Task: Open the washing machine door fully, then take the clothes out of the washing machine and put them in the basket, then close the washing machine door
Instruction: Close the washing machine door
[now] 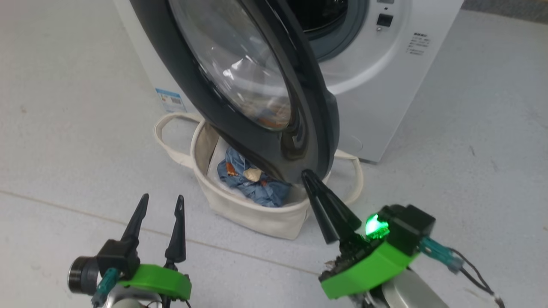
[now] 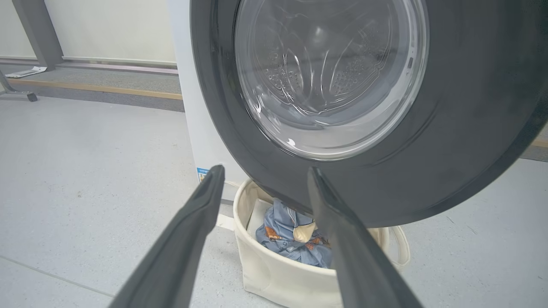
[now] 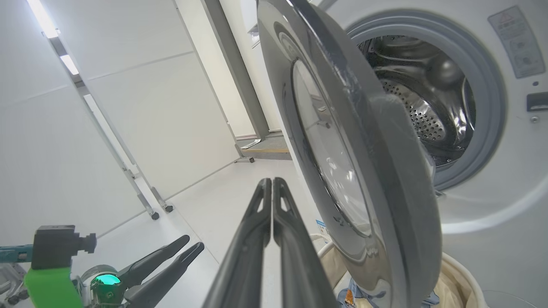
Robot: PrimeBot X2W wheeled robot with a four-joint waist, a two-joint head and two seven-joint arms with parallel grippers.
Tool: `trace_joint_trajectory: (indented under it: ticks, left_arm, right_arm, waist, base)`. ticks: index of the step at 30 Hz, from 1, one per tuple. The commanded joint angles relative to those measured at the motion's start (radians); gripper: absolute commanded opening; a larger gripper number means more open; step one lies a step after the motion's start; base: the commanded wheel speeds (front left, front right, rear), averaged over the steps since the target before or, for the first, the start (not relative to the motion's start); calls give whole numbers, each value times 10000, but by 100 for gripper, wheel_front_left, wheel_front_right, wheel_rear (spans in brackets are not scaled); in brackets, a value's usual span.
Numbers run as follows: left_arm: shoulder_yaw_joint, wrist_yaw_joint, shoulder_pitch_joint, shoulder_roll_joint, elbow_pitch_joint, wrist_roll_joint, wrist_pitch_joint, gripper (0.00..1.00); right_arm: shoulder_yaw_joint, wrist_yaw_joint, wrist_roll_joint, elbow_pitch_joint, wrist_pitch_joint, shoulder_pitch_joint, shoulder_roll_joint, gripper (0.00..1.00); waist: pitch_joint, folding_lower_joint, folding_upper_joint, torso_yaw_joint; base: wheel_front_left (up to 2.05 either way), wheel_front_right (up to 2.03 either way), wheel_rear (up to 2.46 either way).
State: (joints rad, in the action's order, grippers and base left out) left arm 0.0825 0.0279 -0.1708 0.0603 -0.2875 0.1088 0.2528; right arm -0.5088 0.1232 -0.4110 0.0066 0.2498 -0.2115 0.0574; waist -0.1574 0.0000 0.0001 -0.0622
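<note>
Door: big round black-rimmed glass door (image 1: 239, 81), half open.
Right gripper (image 1: 309, 177): fingers together, tip by the door's bottom rim, on its outside; nearer.
Left gripper (image 1: 162, 199): fingers apart, empty, farther off.
Clothes (image 1: 252, 184): blue, in cream cloth basket (image 1: 257, 218).

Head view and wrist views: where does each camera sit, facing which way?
Head view: high, facing forward and down at the washing machine door, basket and clothes; left end effector open, right end effector shut by the door's rim.
Left wrist view: low, along its spread fingers toward the door's outer face.
Right wrist view: low, past its shut fingers along the door's edge into the drum.
All three share door and basket.
</note>
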Motion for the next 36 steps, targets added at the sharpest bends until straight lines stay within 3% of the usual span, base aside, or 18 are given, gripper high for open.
trace_joint_trajectory:
  ticks: [1, 9, 36]
  left_arm:
    - [-277, 34, -428, 16, 264, -89, 89, 100]
    - [-86, 7, -705, -60, 251, -76, 89, 100]
    - [730, -324, -1717, -100, 328, 139, 89, 100]
  right_arm:
    - [-215, 75, 72, -147, 120, -513, -72, 0]
    - [204, 75, 118, 918, 120, -1396, -72, 0]
    - [3469, 75, 290, 921, 120, -3606, -72, 0]
  waist:
    - [-168, 0, -1, -86]
    - [-762, 0, -1, -359]
    - [-2585, 0, -1, -488]
  base:
    - [0, 0, 0]
    - [0, 0, 0]
    - [0, 0, 0]
